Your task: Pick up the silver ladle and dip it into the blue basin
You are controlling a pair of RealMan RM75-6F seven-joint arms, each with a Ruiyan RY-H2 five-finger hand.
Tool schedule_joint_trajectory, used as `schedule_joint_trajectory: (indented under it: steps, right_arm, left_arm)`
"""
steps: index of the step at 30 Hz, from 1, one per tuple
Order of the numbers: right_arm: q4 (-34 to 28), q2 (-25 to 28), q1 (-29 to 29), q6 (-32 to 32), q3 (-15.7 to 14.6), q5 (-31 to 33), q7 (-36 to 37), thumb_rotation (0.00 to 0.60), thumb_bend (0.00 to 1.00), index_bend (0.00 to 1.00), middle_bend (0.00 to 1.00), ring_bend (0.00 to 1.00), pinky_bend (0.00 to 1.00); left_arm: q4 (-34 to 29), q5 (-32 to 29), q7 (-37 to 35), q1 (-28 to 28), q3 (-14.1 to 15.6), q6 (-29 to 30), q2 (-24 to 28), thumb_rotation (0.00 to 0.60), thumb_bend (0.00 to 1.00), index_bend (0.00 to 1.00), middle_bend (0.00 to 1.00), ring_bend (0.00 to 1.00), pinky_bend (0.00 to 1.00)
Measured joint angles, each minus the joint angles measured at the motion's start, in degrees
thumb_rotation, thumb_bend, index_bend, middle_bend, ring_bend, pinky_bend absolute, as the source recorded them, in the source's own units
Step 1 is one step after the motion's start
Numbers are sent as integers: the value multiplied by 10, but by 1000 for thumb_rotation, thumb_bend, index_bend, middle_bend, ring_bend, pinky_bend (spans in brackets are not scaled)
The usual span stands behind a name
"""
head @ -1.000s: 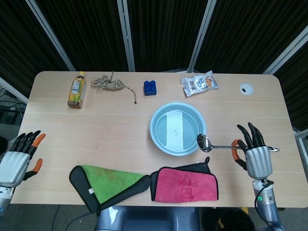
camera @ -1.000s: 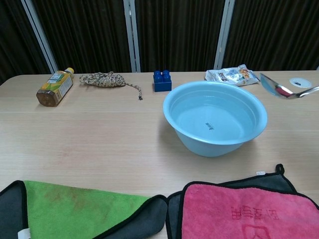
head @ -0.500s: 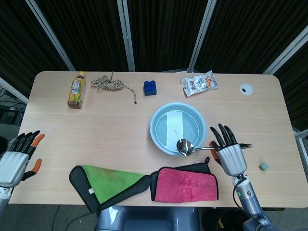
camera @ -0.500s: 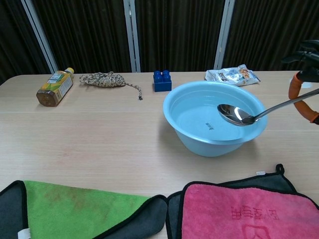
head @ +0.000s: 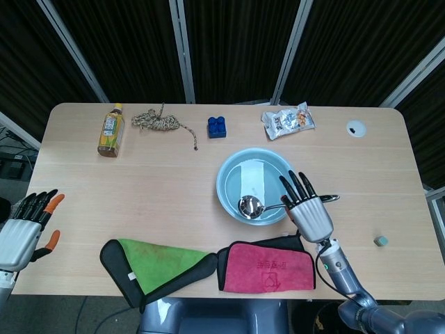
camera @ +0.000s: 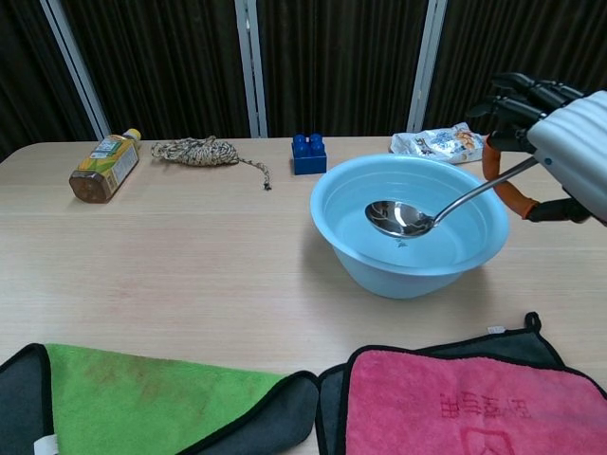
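The silver ladle [head: 252, 207] [camera: 398, 218] has its bowl above the blue basin [head: 229, 182] [camera: 370, 265]. My right hand [head: 306, 212] [camera: 560, 142] holds the ladle's handle from the basin's near right side, its back turned up to the head camera. My left hand [head: 24, 229] hovers off the table's near left corner with its fingers spread and nothing in it; the chest view does not show it.
Along the far edge lie a tea bottle [head: 110, 130], a coil of rope [head: 158, 122], a blue block [head: 217, 126] and a snack packet [head: 288, 120]. Green [head: 156, 261] and pink [head: 268, 266] cloths lie at the near edge. A small grey cube [head: 380, 241] sits near right.
My right hand has carried the ladle leftward from beside the basin until its bowl is over it. The left hand has stayed put.
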Motion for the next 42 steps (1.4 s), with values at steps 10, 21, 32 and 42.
schedule_joint_trajectory:
  steps: [10,21,32,42]
  right_arm:
    - [99,-40,40,-32,1,1,14,600,466,671,173,25,174]
    - [263,-103,86,-44,5,19,86,600,463,670,173,26,174]
    - [357,-147,83,-36,-20,28,105,600,458,670,173,26,174]
    - [408,-179,62,-53,-53,27,108,600,458,671,173,27,174]
  left_arm:
    - [1,-10,-1,-8,-2,-17,-1,600,500,22,0,0,0]
    - [0,-27,10,-9,-9,-23,-5,600,503,23,0,0,0]
    - [-3,-30,-9,-19,-8,-42,0,600,501,25,0,0,0]
    - [1,-27,-21,-19,-9,-36,4,600,500,25,0,0,0]
